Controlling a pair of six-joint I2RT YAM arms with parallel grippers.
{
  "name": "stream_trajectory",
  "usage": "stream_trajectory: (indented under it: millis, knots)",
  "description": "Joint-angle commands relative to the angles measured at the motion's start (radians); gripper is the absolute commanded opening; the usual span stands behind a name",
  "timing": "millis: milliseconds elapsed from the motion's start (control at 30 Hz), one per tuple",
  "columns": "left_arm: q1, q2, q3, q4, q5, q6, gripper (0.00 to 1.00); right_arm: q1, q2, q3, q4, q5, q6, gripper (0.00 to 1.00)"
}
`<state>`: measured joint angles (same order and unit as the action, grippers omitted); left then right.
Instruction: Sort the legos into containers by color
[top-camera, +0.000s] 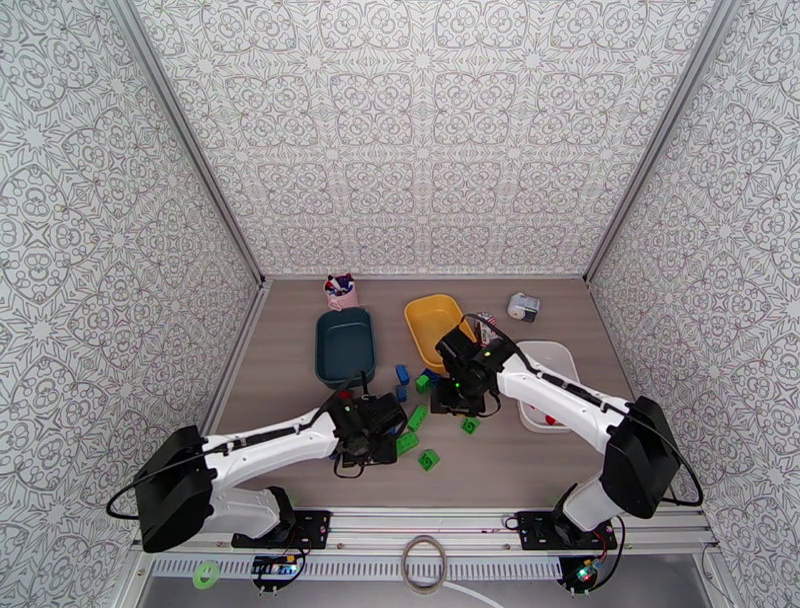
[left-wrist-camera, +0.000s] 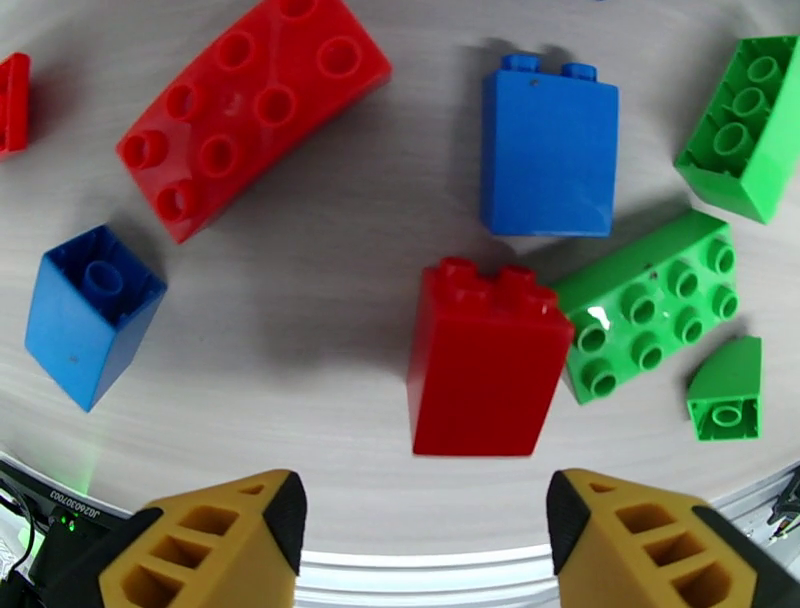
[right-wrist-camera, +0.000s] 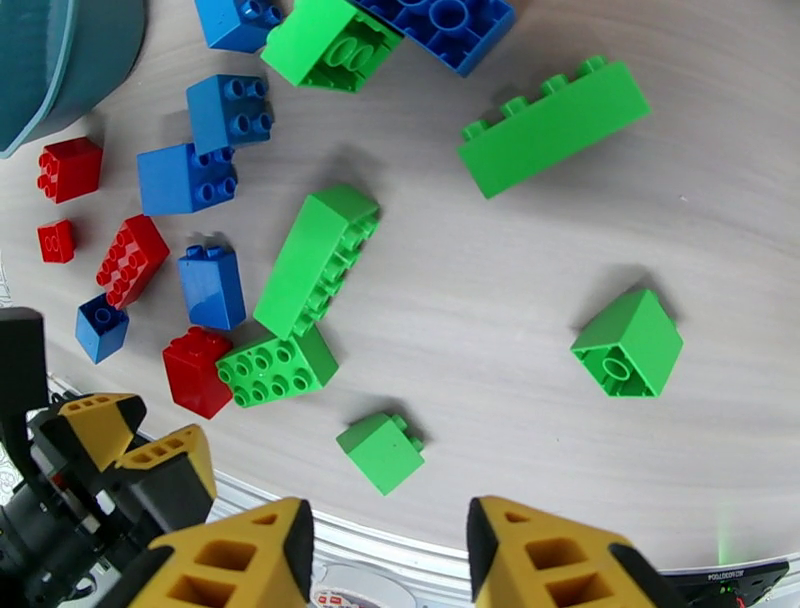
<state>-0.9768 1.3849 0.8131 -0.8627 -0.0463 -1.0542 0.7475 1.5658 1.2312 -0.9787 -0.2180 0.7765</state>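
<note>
Legos (right-wrist-camera: 315, 262) near teal bin (right-wrist-camera: 55, 60) rim, bare table (right-wrist-camera: 520, 300) beyond

White bin (top-camera: 550, 354) half hidden under right arm (top-camera: 572, 400); teal bin (right-wrist-camera: 50, 50) cut off at right-wrist view corner

I see my wood-grain bench (top-camera: 540, 470) carrying a teal bin (top-camera: 345, 347), yellow bin (top-camera: 432, 322) and white bin (top-camera: 553, 355). Red, green and blue legos (top-camera: 412, 418) lie scattered nearer me. A toy (top-camera: 341, 291) and a gadget (top-camera: 523, 306) sit by the far edge.
</note>
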Motion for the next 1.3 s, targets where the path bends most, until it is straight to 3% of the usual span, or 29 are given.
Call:
stream_trajectory:
  millis: [0,400,733,1033,1267]
  knots:
    - [0.011,0.032,-0.002,0.038,0.024,0.043,0.67,0.004,-0.021,-0.011,0.008,0.007,0.024,0.46]
    - [0.067,0.101,0.014,0.073,0.051,0.120,0.58,0.003,-0.033,-0.005,-0.009,0.027,0.030,0.45]
    - [0.081,0.104,0.019,0.080,0.064,0.132,0.39,-0.011,-0.049,0.008,-0.044,0.061,0.041,0.42]
    - [0.102,-0.003,0.105,-0.004,0.072,0.161,0.32,-0.130,-0.084,0.035,-0.094,0.062,0.078,0.36]
    - [0.148,0.027,0.257,0.057,0.176,0.219,0.32,-0.218,-0.068,0.104,-0.179,0.074,0.028,0.48]
